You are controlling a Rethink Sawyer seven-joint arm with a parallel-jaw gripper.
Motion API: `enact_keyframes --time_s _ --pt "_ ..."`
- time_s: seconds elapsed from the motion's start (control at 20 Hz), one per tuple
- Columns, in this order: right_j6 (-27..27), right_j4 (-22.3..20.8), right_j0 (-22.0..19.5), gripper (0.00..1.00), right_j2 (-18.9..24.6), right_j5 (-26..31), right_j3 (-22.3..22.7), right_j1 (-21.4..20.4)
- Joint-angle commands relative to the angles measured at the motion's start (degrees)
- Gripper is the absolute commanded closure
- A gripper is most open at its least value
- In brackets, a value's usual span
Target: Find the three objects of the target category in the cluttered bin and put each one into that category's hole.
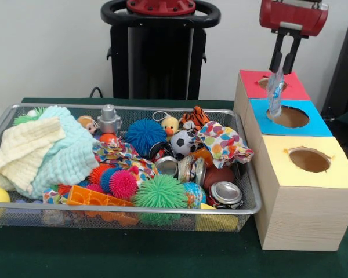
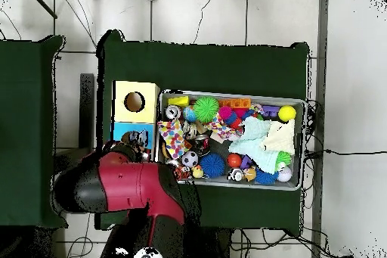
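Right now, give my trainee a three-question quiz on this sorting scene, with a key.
1. True or false: the gripper is shut on a crushed clear bottle.
2. Over which box's hole does the bottle hang? A. the yellow-topped box B. the blue-topped box C. the red-topped box
3. Fill in: in the front view, the can with its silver top showing lies in the wire bin at the corner nearest the ____-topped box.

Key
1. True: the fingers pinch the bottle's top.
2. B: its lower end reaches into the blue-topped box's hole.
3. Yellow.
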Motion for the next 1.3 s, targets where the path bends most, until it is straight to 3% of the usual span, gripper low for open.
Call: enact_keyframes --time_s 0.05,0.45,0.7,0.75,1.3 --pt "14.41 3.0 1.44 1.0 -0.65 4.24 -3.69 5.48" --pt "14.09 4.8 3.3 1.0 -1.89 3.46 -4.88 7.89" --pt "10.84 4.25 2.65 1.0 -1.4 4.04 -5.11 7.79" --pt "10.88 4.42 2.84 0.0 -1.61 4.93 -5.16 7.76" --pt "11.39 6.17 1.5 0.0 -1.68 8.1 -6.34 8.29"
